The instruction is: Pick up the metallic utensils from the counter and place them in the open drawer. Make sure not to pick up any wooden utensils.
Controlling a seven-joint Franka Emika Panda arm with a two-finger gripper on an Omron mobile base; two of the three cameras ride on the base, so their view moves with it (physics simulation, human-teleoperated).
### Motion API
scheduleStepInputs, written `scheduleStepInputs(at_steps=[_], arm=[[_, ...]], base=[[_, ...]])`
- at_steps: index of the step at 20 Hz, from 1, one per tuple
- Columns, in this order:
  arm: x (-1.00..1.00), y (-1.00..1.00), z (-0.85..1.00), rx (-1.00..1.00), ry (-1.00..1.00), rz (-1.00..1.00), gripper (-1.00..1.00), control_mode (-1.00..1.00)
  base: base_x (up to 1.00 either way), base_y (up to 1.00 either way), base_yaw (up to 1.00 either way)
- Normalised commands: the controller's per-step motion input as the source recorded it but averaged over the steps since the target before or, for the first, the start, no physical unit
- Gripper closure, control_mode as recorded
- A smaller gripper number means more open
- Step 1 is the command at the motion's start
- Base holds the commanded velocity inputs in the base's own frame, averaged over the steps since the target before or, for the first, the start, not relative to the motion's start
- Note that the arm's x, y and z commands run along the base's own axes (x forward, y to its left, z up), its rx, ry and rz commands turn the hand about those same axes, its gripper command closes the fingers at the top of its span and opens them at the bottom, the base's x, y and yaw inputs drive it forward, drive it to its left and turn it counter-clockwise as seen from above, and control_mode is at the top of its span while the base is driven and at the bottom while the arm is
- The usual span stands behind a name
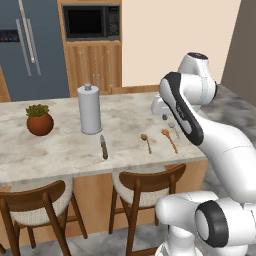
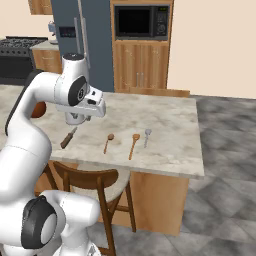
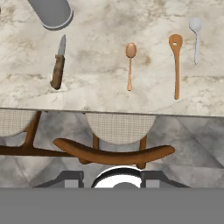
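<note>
On the marbled counter (image 1: 60, 150) lie the metallic utensils: a knife (image 3: 58, 65) with a grey blade and brown handle, and a silvery spoon (image 3: 196, 37) at the right end. Between them rest two wooden spoons (image 3: 130, 65) (image 3: 176, 61). The same row appears in the right base view: knife (image 2: 68, 137), wooden spoons (image 2: 108, 142) (image 2: 134, 145), metal spoon (image 2: 147, 136). My gripper (image 3: 112, 179) hovers high over the counter's near edge, pointing down, open and holding nothing. It sits above the row's middle. The drawer is out of view.
A tall grey canister (image 1: 89, 110) stands behind the knife, and a potted plant (image 1: 39, 120) sits left of it. Two wooden stools (image 1: 145, 185) (image 1: 35, 205) are tucked under the counter's front edge. A fridge and a microwave cabinet stand behind the island.
</note>
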Motion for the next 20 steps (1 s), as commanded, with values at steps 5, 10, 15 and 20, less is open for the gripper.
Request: scheduleStepInputs(at_steps=[5, 10, 15, 20], arm=[[-0.01, 0.01, -0.01, 0.0, 0.0, 0.0, -1.0, -1.0], [0.01, 0.0, 0.0, 0.0, 0.0, 0.0, -1.0, -1.0], [0.02, 0.08, -0.01, 0.0, 0.02, 0.0, -1.0, -1.0], [0.0, 0.03, -0.01, 0.0, 0.01, 0.0, -1.0, 1.0]], base=[[0.0, 0.0, 0.0], [0.0, 0.0, 0.0], [0.0, 0.0, 0.0], [0.0, 0.27, 0.0]])
